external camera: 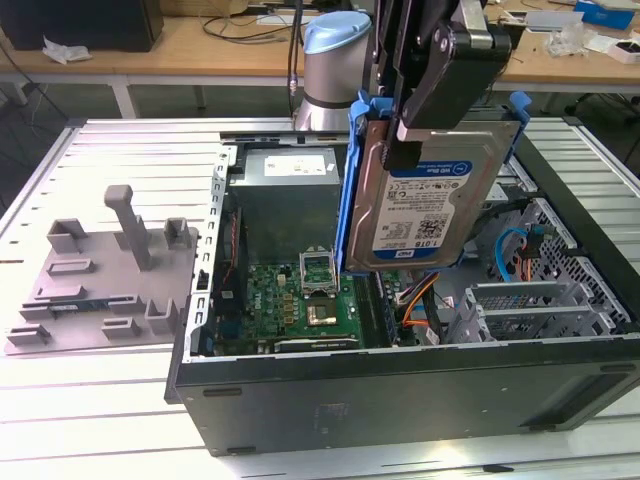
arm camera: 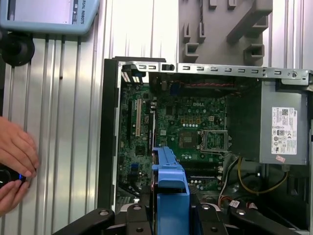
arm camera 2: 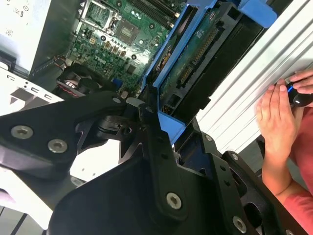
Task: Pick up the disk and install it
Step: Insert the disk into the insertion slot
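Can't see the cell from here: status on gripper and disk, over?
Gripper jaws shut on disk, held upright over the open computer case. Not installed yet. Person's hand beside the case.

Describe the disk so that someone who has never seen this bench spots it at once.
Find the open computer case; in the exterior view the black gripper hangs above it, clamped on the disk. It is the flat silver slab held on edge, and its blue plastic frame and white-and-blue label set it apart from the grey power supply box inside the case.
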`<state>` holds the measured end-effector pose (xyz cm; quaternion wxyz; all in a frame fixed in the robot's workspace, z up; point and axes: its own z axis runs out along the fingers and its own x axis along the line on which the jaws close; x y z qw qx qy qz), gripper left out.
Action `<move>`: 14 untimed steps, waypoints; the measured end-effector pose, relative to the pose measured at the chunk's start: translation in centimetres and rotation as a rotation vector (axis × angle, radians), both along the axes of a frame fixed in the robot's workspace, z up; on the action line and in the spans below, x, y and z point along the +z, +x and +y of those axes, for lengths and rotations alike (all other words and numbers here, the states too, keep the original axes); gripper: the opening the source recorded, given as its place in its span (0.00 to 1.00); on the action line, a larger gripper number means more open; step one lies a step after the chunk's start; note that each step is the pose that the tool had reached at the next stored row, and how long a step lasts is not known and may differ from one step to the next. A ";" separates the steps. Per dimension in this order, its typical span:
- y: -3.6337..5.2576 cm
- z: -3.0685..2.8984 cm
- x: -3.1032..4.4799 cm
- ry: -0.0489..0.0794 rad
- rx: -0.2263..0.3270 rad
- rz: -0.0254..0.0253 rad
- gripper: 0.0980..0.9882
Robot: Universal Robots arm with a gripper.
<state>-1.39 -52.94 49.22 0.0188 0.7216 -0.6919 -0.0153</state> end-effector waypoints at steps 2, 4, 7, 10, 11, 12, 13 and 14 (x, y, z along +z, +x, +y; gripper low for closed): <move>0.22 -0.04 0.00 0.000 0.000 -0.0010 0.30; 0.49 -0.09 -0.01 0.000 0.000 -0.0016 0.30; 1.00 -0.17 -0.01 0.000 0.000 -0.0024 0.30; 1.59 -0.30 -0.02 0.000 0.000 -0.0037 0.30; 1.82 -0.34 -0.02 0.000 0.000 -0.0040 0.30; 2.29 -0.44 -0.03 0.000 0.000 -0.0045 0.30; 2.56 -0.50 -0.04 0.000 0.000 -0.0048 0.30; 2.77 -0.55 -0.04 0.000 0.000 -0.0049 0.30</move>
